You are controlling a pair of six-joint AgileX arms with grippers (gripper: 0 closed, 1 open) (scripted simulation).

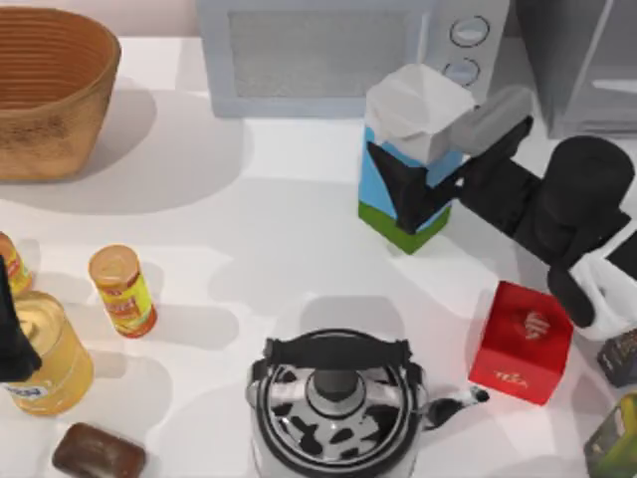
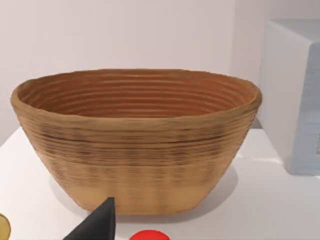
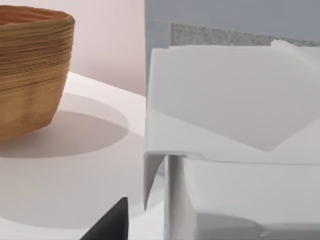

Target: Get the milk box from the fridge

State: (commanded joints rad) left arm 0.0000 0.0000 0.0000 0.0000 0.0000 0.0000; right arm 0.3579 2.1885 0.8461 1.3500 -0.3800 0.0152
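the milk box (image 1: 410, 164) stands upright on the counter (image 1: 279, 229), out in front of the microwave (image 1: 348, 50) and at about 8 o'clock from the fridge (image 1: 587, 60), which sits at the counter's far right corner. so the carton is already outside the cabinet, on open counter.

the right claw (image 1: 453, 174) is up against the carton's right side, reaching in from about 4 o'clock, with the arm trailing back toward the right edge. the carton lies at roughly 10 o'clock from the claw, its long axis vertical, so the fingers meet the tall blue body just under the white gable. in the right wrist view the white gable top (image 3: 235, 100) is very close, with one dark finger (image 3: 112, 222) beside it. the fingers appear set on either side of the carton, but whether they pinch it or merely bracket it i cannot tell.

the left claw (image 1: 12, 339) is parked at the counter's left edge, near the yellow cans (image 1: 45, 354), facing the woven basket (image 2: 135, 140); its spread i cannot tell.

the right arm is plainly the nearer one. my judgement: any coming move hinges on keeping the carton vertical, as a tall box held high may tip. the red tea box (image 1: 522, 344) at about 5 o'clock from the carton, and the kettle (image 1: 336, 403) at 7 o'clock, stand apart.
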